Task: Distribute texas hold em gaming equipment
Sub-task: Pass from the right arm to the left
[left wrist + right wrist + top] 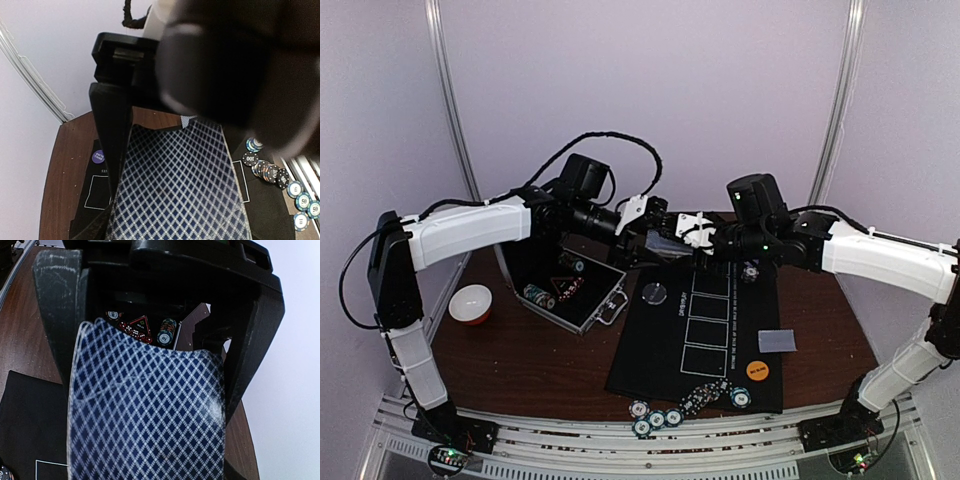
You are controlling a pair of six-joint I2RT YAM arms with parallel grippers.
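Playing cards (145, 415) between right fingers (55, 315) — left fingers (107, 130) alongside, over black mat (642, 350)

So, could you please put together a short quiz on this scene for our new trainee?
1. True or false: the red-and-white bowl sits on the black mat.
2. What is gripped in the right claw? A) the bowl B) blue diamond-backed playing cards C) nothing
3. Fill in: the heap of poker chips lies at the mat's ___ edge, closest to the arm bases.

Key: 1 false, as it stands on the bare wood left of the mat; 2 B; 3 near.
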